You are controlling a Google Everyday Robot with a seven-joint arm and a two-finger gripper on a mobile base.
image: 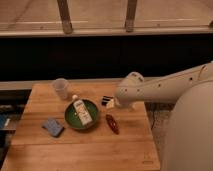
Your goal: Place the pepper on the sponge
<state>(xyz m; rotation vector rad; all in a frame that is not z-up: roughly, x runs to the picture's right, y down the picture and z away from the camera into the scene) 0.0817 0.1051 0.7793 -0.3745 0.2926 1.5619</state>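
The pepper (pixel 112 123) is a small dark-red chili lying on the wooden table (pixel 80 150), just right of the green bowl (pixel 70 118). The sponge (pixel 52 126), a flat blue-grey pad, lies on the table left of the bowl. My white arm reaches in from the right, and the gripper (pixel 110 104) hangs a little above and behind the pepper, apart from it. Nothing shows in the gripper.
A white bottle with a label (pixel 81 111) lies in the green bowl. A clear plastic cup (pixel 60 88) stands at the back left. A black piece with white stripes shows at the gripper's left finger. The table's right edge is well away from the pepper.
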